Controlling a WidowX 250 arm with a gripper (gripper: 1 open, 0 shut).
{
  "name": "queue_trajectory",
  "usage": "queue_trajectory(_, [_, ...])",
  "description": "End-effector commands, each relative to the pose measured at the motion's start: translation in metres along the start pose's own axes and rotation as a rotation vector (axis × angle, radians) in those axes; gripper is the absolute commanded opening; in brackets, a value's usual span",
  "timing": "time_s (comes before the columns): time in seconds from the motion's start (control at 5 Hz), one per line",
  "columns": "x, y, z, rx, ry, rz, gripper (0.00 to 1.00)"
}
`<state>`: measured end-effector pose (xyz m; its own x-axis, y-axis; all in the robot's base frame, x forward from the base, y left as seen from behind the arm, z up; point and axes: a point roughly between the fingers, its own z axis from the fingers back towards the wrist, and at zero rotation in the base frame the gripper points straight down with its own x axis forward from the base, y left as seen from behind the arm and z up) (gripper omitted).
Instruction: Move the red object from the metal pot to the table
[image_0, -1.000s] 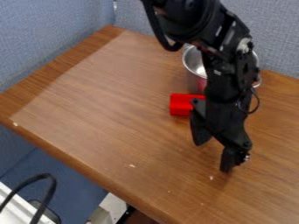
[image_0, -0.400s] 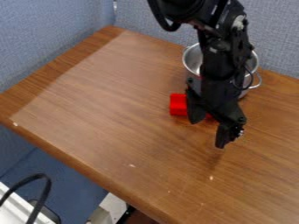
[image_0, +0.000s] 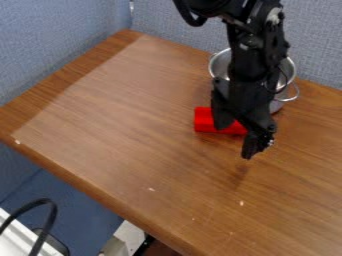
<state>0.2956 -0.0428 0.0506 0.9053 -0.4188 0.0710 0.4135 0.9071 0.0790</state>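
Note:
The red object (image_0: 203, 120) lies on the wooden table (image_0: 107, 110), just in front of the metal pot (image_0: 219, 68). The black arm hides much of the pot, so I cannot see inside it. My gripper (image_0: 237, 139) points down over the right part of the red object, partly covering its right end. The jaws stand open with nothing between them, and one fingertip (image_0: 250, 151) hangs low over the wood.
A blue wall (image_0: 67, 30) runs behind the table's left corner. The table's front edge (image_0: 94, 190) slants across the lower left. A black cable (image_0: 34, 218) loops on the floor below it.
The open gripper has moved up the picture from near the table's front right toward the pot and risen slightly. The red object has stayed on the table.

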Motion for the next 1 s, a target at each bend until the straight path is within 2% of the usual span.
queue_trajectory(0.0, [0.011,0.014,0.027,0.043,-0.080,-0.062,1.00])
queue_trajectory(0.2, [0.013,0.019,0.037,0.082,-0.088,-0.193,1.00])
queue_trajectory(0.4, [0.018,0.029,0.048,0.118,-0.072,-0.300,1.00])
queue_trajectory(0.6, [0.034,0.036,0.045,0.114,-0.057,-0.307,1.00])
queue_trajectory(0.8, [0.039,0.037,0.039,0.100,-0.059,-0.307,1.00])
